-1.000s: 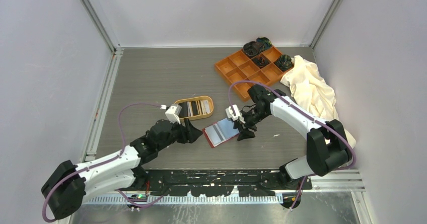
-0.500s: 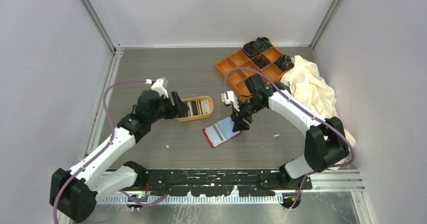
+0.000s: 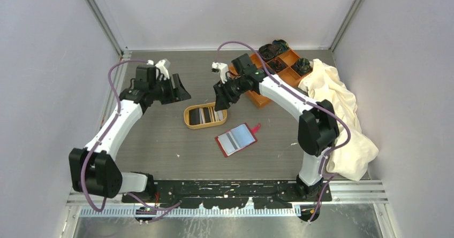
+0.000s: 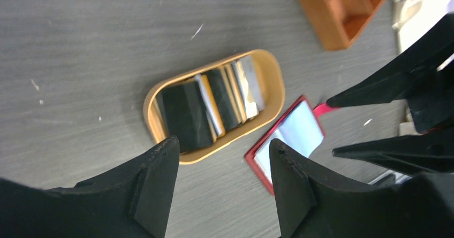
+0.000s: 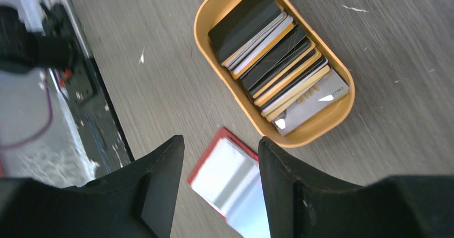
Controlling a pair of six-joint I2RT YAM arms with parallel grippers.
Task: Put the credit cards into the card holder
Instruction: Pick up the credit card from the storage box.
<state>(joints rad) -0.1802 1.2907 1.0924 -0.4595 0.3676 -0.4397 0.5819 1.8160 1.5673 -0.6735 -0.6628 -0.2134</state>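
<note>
Two arms hang above the grey surface (image 3: 155, 141), one on each side of an oval tan dish (image 3: 186, 116). The left jaws stand spread with nothing between them, and the right jaws are likewise parted and empty. The credit cards (image 3: 206, 114) all sit inside the dish, packed side by side on edge and leaning: black, white-grey and tan-gold ones show in the right wrist view (image 5: 278, 61), with the dish rim (image 5: 206, 40) around them. The card holder (image 3: 235, 140) lies opened flat on the surface, just beside the dish on its near right side, apart from both arms, its red snap tab pointing right. An orange compartment tray (image 3: 289, 76) holding dark items sits at the far right, touching a crumpled cream cloth (image 3: 334, 96).
</note>
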